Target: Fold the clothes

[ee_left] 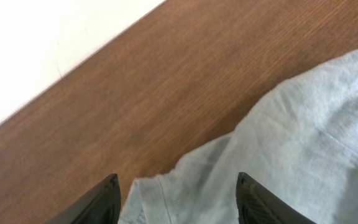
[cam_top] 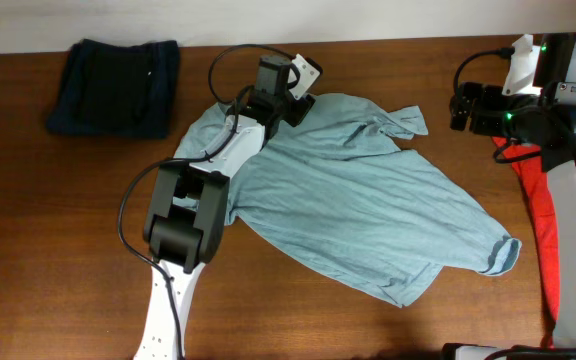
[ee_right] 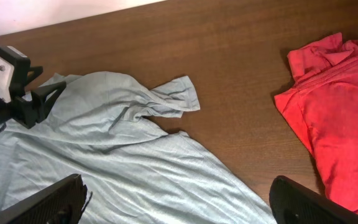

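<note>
- Left claw (cam_top: 298, 100) (ee_left: 176, 199): jaws stand apart, about mid-wide, and nothing is clamped between them.
- Pale grey-blue T-shirt (cam_top: 358, 200) (ee_left: 316, 124) lies directly under the left claw. In the left wrist view a hemmed edge of it sits between the two fingers (ee_left: 107, 199).
- Past the left claw's fingertips there is more of the shirt at the right, and bare wooden table (ee_left: 166, 81), then a white strip along the table's far edge.
- The rest of the grey-blue shirt spreads away from the left claw toward the right arm. It lies mostly flat and wrinkled, with one corner curled over at the far end.
- Right claw (cam_top: 460, 108) (ee_right: 179, 199): jaws are spread wide and it holds nothing, hanging above the table.
- Ahead of and below the right claw lies the same grey-blue shirt (ee_right: 123, 155). One short sleeve (ee_right: 173, 99) sticks out in front of the claw, rumpled, on bare wood.
- The left claw (ee_right: 39, 99) shows at the far left of the right wrist view, down on the shirt's edge.
- Red T-shirt (ee_right: 340, 124) (cam_top: 538, 200) lies bunched to the right of the right claw, apart from the grey-blue shirt and partly under the right arm.
- Dark navy garment (cam_top: 116, 87) is folded well off to the side of the left claw, away from the shirt and near the table's far edge.
</note>
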